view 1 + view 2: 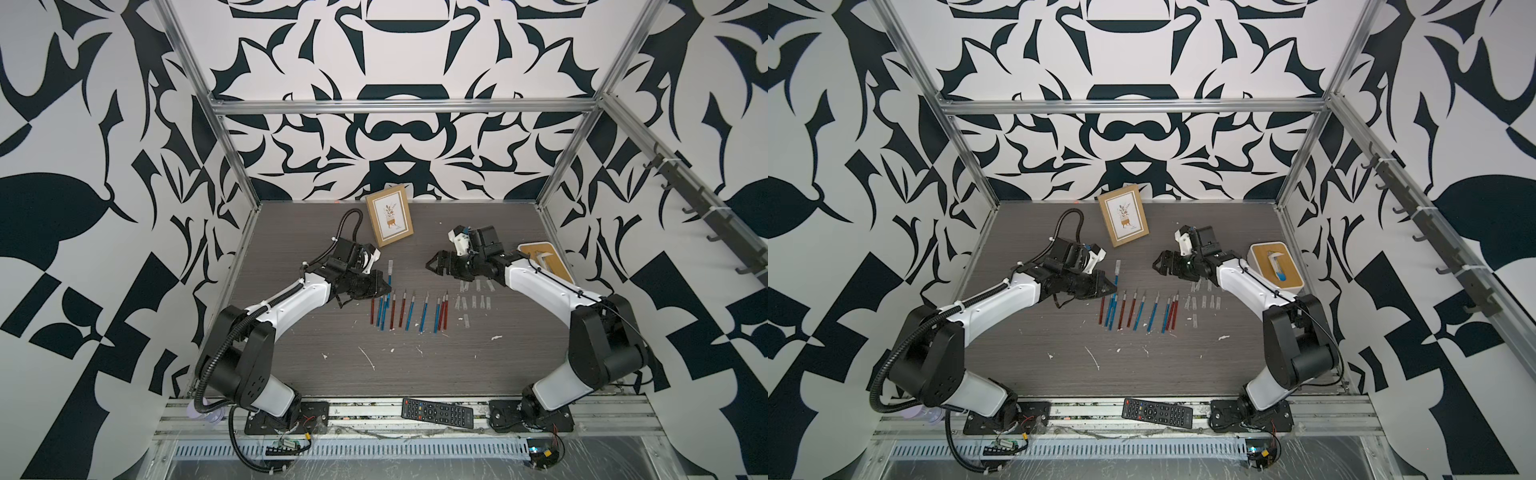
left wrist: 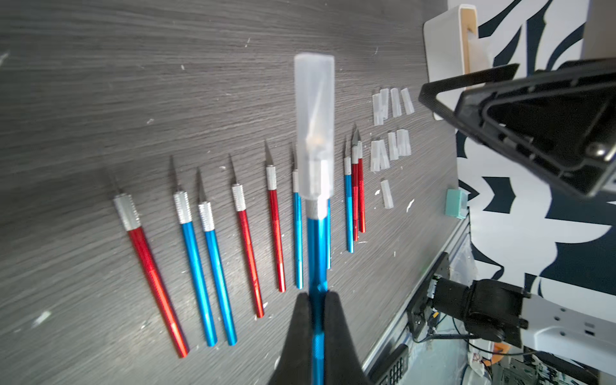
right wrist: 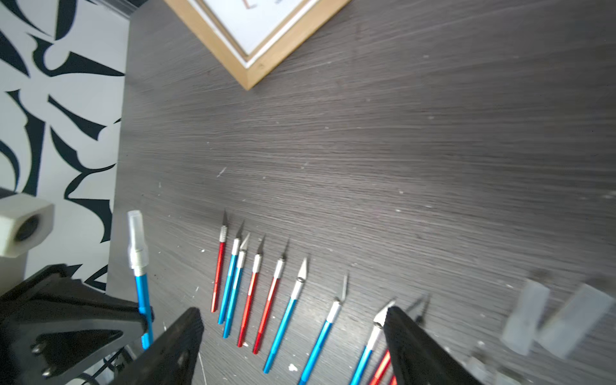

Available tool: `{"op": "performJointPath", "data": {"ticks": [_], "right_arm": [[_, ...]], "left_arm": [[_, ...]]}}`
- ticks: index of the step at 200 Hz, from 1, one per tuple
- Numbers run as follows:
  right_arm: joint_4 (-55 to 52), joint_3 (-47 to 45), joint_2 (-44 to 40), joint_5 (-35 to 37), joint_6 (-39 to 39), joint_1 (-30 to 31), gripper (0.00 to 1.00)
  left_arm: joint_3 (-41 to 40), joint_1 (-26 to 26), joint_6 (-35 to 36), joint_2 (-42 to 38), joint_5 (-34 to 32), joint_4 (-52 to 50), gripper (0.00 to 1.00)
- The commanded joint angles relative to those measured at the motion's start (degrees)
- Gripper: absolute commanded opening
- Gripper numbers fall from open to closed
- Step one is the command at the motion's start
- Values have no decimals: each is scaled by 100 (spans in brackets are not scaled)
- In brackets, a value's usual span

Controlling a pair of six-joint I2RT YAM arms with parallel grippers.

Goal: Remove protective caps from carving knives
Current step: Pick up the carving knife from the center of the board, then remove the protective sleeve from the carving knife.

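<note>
My left gripper [image 2: 316, 295] is shut on the blue handle of a carving knife [image 2: 316, 250] held above the table. Its translucent protective cap [image 2: 314, 123] still covers the blade. In both top views this knife [image 1: 390, 276] [image 1: 1116, 277] points toward the back wall. To the right of its capped tip, and apart from it, my right gripper [image 1: 430, 265] [image 3: 293, 313] stands open and holds nothing. Several bare-bladed red and blue carving knives [image 1: 409, 311] [image 3: 266, 300] lie in a row on the table. Several loose protective caps [image 1: 473, 301] [image 2: 393, 146] lie to the right of that row.
A wood-framed picture [image 1: 390, 216] leans at the back of the dark wood-grain table [image 1: 316, 249]. A white tray with a wooden top [image 1: 1277, 266] sits at the right edge. A black remote control [image 1: 436, 412] lies on the front rail. White flecks dot the table.
</note>
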Motion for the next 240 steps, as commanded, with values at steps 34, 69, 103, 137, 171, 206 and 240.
{"op": "performJointPath", "data": {"ticks": [34,69,103,137,171,206,240], "right_arm": [[1032,587,453,-445,393,510,79],[1347,749,750,-650,581,625,64],[1553,855,956,-766,751,723,54],[1809,895,1103,-852,949,826,50],[1955,925,1235,-907,1078,926,47],[1973,922,1330,-902,1146,1021,44],[2081,808,1352,-876,1218,1066,37]], "left_arm": [[-17,-123,-210,118,267,336,0],[-1,-150,-206,118,262,327,0],[22,-163,-158,136,232,283,0],[27,-178,-149,173,219,273,0],[28,-181,-136,170,172,257,0],[51,-184,-96,130,102,196,0],[85,-181,-81,155,94,169,0]]}}
